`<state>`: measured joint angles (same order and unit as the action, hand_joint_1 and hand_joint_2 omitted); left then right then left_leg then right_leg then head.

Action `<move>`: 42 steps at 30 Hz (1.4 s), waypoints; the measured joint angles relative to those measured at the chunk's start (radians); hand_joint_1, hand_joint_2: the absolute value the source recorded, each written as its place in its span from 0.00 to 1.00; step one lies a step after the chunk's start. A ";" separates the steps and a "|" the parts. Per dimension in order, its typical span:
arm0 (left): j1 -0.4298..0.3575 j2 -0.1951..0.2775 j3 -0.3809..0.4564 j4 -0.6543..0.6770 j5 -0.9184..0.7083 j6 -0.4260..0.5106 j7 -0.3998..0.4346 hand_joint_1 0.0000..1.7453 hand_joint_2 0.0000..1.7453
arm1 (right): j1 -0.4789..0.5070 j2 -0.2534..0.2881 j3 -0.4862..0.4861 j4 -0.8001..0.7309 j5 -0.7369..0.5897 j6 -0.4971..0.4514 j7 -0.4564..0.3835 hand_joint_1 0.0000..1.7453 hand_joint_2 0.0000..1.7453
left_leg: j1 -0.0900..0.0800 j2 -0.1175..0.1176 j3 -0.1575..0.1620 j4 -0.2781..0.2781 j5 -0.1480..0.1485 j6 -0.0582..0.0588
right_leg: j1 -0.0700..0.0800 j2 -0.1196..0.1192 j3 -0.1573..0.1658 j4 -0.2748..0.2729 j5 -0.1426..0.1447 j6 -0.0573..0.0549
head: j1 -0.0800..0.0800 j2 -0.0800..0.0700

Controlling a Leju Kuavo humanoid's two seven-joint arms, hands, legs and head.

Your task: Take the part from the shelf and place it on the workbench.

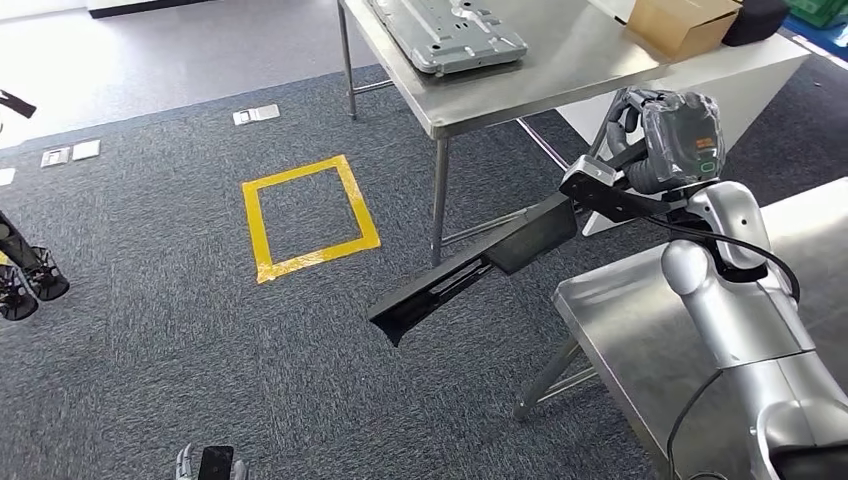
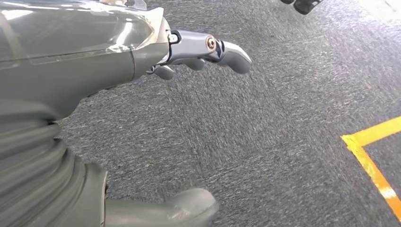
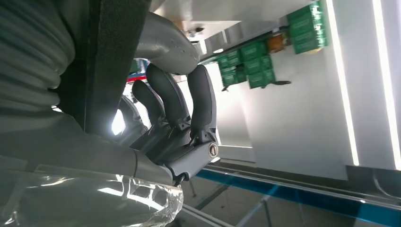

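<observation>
Nearest you, your left hand (image 2: 189, 52) hangs low over the dark carpet (image 1: 180, 330), fingers loosely apart and holding nothing; it has no part in this.

Now the one that matters: your right hand (image 1: 672, 135) is raised at the right of the head view, and the right wrist view shows its fingers (image 3: 201, 101) wrapped round a black slab, so it has the part (image 1: 480, 265) in a firm grip at one end. The part is long and black, and its long axis runs from that hand down and to the left, its free end hanging in the air above the carpet, touching nothing.

Just beyond that free end stands the workbench (image 1: 520, 75), a steel table already carrying a grey metal panel (image 1: 450, 35) and a cardboard box (image 1: 685, 22). So the bench lies ahead and above the part's low tip. I'd judge you need to lift and level that long axis before it can clear the bench edge.
</observation>
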<state>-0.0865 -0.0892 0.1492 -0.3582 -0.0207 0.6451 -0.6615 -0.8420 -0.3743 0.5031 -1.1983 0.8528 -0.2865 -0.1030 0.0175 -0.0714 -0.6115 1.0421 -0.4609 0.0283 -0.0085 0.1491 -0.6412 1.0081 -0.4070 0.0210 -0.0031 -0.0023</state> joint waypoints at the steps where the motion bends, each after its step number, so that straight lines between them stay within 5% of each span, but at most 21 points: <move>1: -0.001 -0.003 0.000 -0.004 -0.003 0.000 0.000 0.00 1.00 | 0.000 -0.007 -0.003 0.001 0.000 0.000 0.000 0.87 1.00 | -0.001 0.012 0.003 -0.006 0.004 0.008 | 0.000 -0.006 -0.005 0.003 0.000 0.006 | 0.000 0.000; 3: -0.001 -0.007 0.002 -0.011 -0.016 0.000 0.000 0.00 1.00 | -0.005 -0.021 -0.007 0.004 -0.002 0.000 0.000 0.87 1.00 | 0.000 0.039 0.010 -0.020 0.012 0.023 | 0.003 -0.060 -0.037 0.059 -0.026 0.008 | 0.004 0.000; 5: -0.001 -0.009 0.006 -0.015 -0.034 0.000 0.000 0.00 1.00 | -0.009 -0.029 -0.008 0.008 -0.008 0.000 0.000 0.87 1.00 | -0.003 0.062 0.012 -0.024 0.014 0.029 | 0.002 -0.119 -0.102 0.187 -0.080 0.003 | 0.007 0.000; 7: 0.000 -0.011 0.013 -0.019 -0.053 0.000 0.000 0.00 1.00 | -0.006 -0.033 -0.007 0.014 -0.013 -0.001 0.000 0.87 1.00 | -0.004 0.082 0.012 -0.024 0.013 0.028 | -0.002 -0.133 -0.149 0.285 -0.111 0.009 | 0.008 0.000; 9: -0.001 -0.015 0.027 -0.026 -0.082 0.000 0.000 0.00 1.00 | -0.001 -0.039 -0.008 0.020 -0.014 -0.003 0.000 0.87 1.00 | -0.002 0.098 0.012 -0.023 0.011 0.025 | -0.011 -0.141 -0.118 0.234 -0.087 0.025 | 0.008 0.000; 11: -0.002 -0.020 0.049 -0.032 -0.105 0.000 0.000 0.00 1.00 | -0.001 -0.047 -0.011 0.023 -0.014 -0.003 0.000 0.87 1.00 | -0.004 0.107 0.013 -0.022 0.007 0.018 | -0.018 -0.162 -0.031 0.087 -0.042 0.040 | 0.009 0.000; 13: -0.002 -0.024 0.066 -0.036 -0.115 0.000 0.000 0.00 1.00 | -0.002 -0.054 -0.017 0.026 -0.014 -0.004 0.000 0.87 1.00 | -0.009 0.112 0.015 -0.020 0.002 0.007 | -0.014 -0.175 0.018 0.004 -0.021 0.037 | 0.008 0.000; 17: -0.001 -0.030 0.085 -0.036 -0.124 0.000 0.000 0.00 1.00 | 0.001 -0.072 -0.032 0.031 -0.017 -0.007 0.000 0.87 1.00 | -0.004 0.110 0.011 -0.002 -0.017 -0.010 | -0.017 -0.160 0.023 -0.002 -0.018 0.013 | 0.004 0.000; 21: 0.003 -0.035 0.094 -0.036 -0.132 0.000 0.000 0.00 1.00 | 0.011 -0.082 -0.045 0.031 -0.020 -0.016 0.003 0.87 1.00 | 0.000 0.076 -0.096 0.217 -0.127 -0.016 | -0.014 -0.132 0.027 -0.003 -0.019 -0.008 | 0.003 0.000; 23: 0.004 -0.036 0.099 -0.037 -0.141 0.000 0.000 0.00 1.00 | 0.023 -0.088 -0.051 0.031 -0.022 -0.018 0.005 0.87 1.00 | 0.000 0.072 -0.133 0.273 -0.127 -0.014 | -0.011 -0.111 0.028 -0.002 -0.019 -0.009 | 0.003 0.000; 27: 0.004 -0.037 0.121 -0.045 -0.176 0.000 0.000 0.00 1.00 | 0.035 -0.101 -0.068 0.032 -0.026 -0.018 0.009 0.87 1.00 | 0.000 0.036 -0.041 0.053 -0.001 0.003 | -0.006 -0.070 0.029 0.001 -0.020 -0.006 | 0.003 0.000; 29: 0.003 -0.038 0.133 -0.051 -0.190 0.000 0.000 0.00 1.00 | 0.037 -0.108 -0.076 0.035 -0.027 -0.018 0.010 0.87 1.00 | -0.005 0.030 -0.015 -0.004 0.013 0.006 | -0.002 -0.057 0.026 0.003 -0.021 -0.001 | 0.003 0.000; 33: 0.001 -0.044 0.149 -0.060 -0.196 0.001 0.000 0.00 1.00 | 0.043 -0.124 -0.089 0.040 -0.028 -0.018 0.009 0.87 1.00 | -0.016 0.034 -0.013 -0.009 0.018 0.000 | 0.001 -0.054 0.022 0.002 -0.023 0.001 | 0.004 0.000; 42: 0.002 -0.046 0.151 -0.061 -0.162 0.001 0.000 0.00 1.00 | 0.049 -0.149 -0.113 0.069 -0.047 -0.023 -0.002 0.87 1.00 | -0.023 0.020 -0.025 0.002 0.018 0.012 | -0.004 -0.069 0.019 0.004 -0.025 0.012 | 0.004 0.000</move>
<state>-0.0842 -0.1355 0.3005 -0.4189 -0.1826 0.6458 -0.6615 -0.7927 -0.5232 0.3897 -1.1289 0.8062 -0.3092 -0.1048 -0.0056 -0.0511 -0.6364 1.0439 -0.4425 0.0402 -0.0123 0.0805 -0.6222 1.0117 -0.4316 0.0329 0.0009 -0.0023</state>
